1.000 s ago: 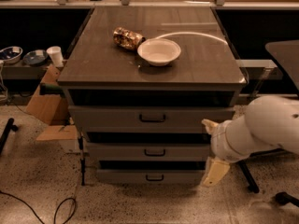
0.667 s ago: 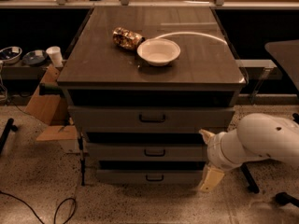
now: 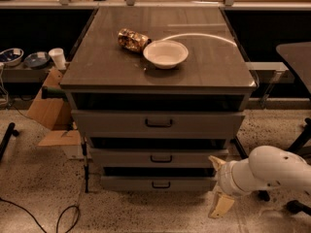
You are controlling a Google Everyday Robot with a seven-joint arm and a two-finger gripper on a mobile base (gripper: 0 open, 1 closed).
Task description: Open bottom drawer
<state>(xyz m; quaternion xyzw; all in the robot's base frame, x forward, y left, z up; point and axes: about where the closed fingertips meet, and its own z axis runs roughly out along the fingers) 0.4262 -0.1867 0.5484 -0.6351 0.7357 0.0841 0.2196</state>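
Jaws are spread, pinching nothing; the gripper (image 3: 218, 183) sits low, just beside the right end of the bottom drawer (image 3: 131, 182), well right of its black handle (image 3: 161, 184). That drawer is lowest of three under the table (image 3: 97, 67), which carries a bowl (image 3: 165, 54).

The bottom drawer (image 3: 127, 182) sits in the lower centre of the frame, lowest of three grey fronts. It is flat, level and the narrowest, with a small black bar handle at its middle and a dark gap above. The gripper (image 3: 218, 183) hangs just beside the drawer's right end, its cream fingers (image 3: 221, 206) spread apart.
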